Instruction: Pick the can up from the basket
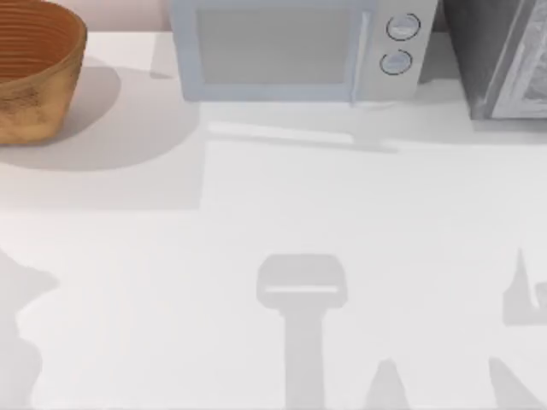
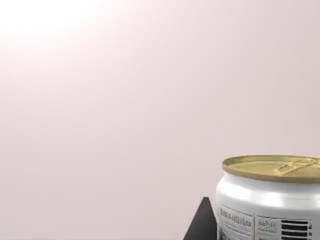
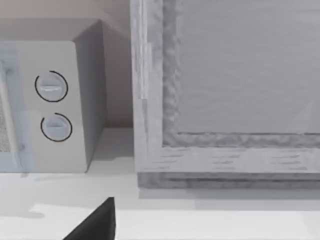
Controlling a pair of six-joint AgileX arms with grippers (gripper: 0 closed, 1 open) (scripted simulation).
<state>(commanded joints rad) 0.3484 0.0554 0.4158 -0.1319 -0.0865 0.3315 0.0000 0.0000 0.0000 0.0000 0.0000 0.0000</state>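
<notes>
The can point(image 2: 270, 200) fills the lower corner of the left wrist view, upright, with a dull gold lid and a whitish body with printed marks. It hangs in front of a bare pink wall. A dark fingertip point(image 2: 200, 224) of my left gripper presses against its side, so the gripper is shut on the can. The basket point(image 1: 38, 98), orange-brown with ribbed rings inside, stands at the table's far left corner in the top view. One dark fingertip point(image 3: 97, 222) of my right gripper pokes into the right wrist view, facing the microwave and cabinet.
A white microwave point(image 1: 291, 51) with two round knobs stands at the back middle of the table. A grey cabinet point(image 1: 500, 60) stands at the back right. Arm shadows fall on the white table point(image 1: 273, 213) along its front edge.
</notes>
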